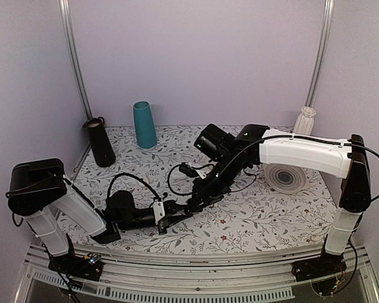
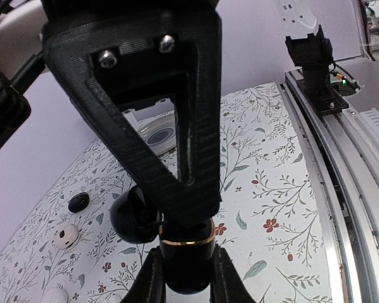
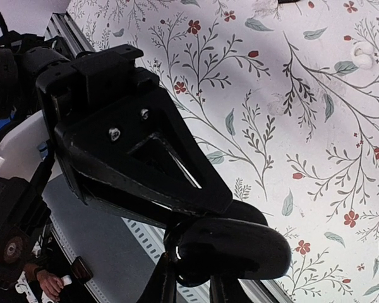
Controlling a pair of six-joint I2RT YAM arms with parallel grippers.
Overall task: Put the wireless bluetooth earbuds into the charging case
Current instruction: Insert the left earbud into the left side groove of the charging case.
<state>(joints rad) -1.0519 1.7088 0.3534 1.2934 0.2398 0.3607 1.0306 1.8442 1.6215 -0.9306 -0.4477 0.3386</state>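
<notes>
Gripping the charging case, black with a gold band, between the clenched fingers of the left end effector, low over the floral surface. Pinching the same case from the opposite side with the right end effector, fingers clenched on its glossy rounded black shell. Meeting tip to tip close to the surface's front rail. Leaving a black oval lump and a white rounded case lying on the surface beyond the left end effector, off to its left, well apart from it.
</notes>
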